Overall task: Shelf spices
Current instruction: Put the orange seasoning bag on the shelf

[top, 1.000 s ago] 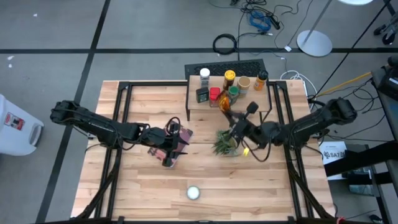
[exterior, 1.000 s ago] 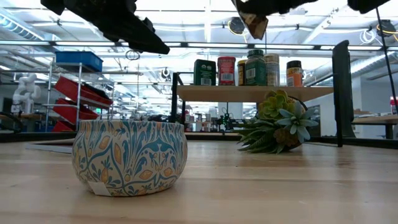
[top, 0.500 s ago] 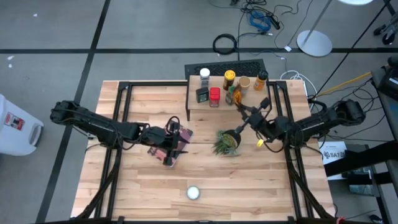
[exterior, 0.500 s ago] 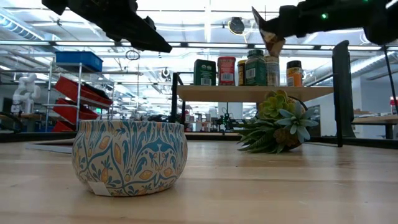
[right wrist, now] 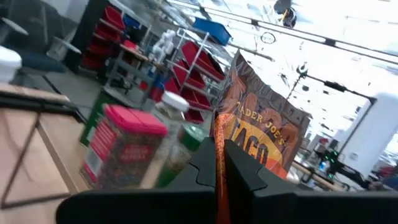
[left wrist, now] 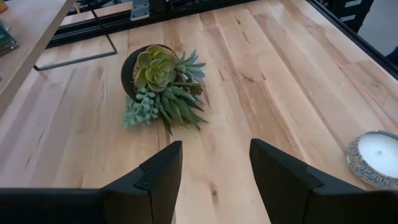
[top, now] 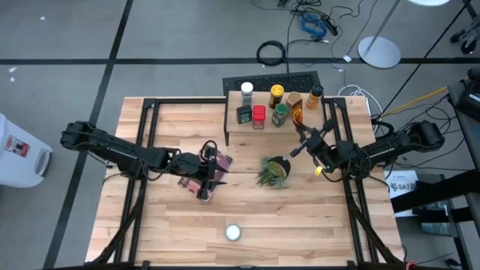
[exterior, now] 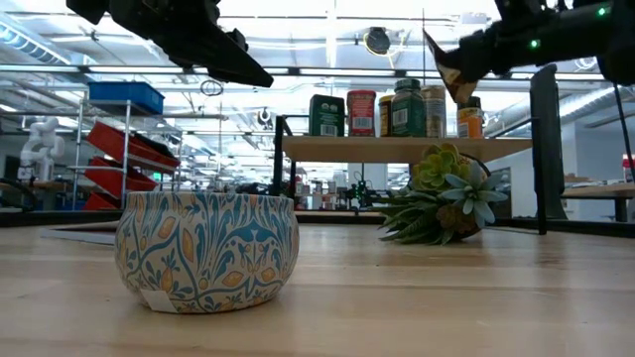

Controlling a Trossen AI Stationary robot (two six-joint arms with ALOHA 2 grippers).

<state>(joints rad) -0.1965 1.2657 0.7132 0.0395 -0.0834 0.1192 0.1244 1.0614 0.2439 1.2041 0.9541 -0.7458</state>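
Wooden tabletop (top: 180, 225) is seen under both arms. By the right gripper (top: 298, 129), an orange packet (top: 296, 116) reading "TRADER JOE'S TACO" is pinched above the shelf's (top: 234, 121) right edge, beside jars (top: 259, 116). Left gripper (top: 208, 174), fingers parted and empty, hovers mid-table over a book (top: 193, 177). A patterned tin (top: 233, 232) holding white wax sits near the front edge.

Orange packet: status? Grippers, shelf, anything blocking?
Right gripper shut on orange packet, held above the shelf edge. Left gripper open, empty, over mid-table. Jars crowd the shelf; potted plant lies tipped below.
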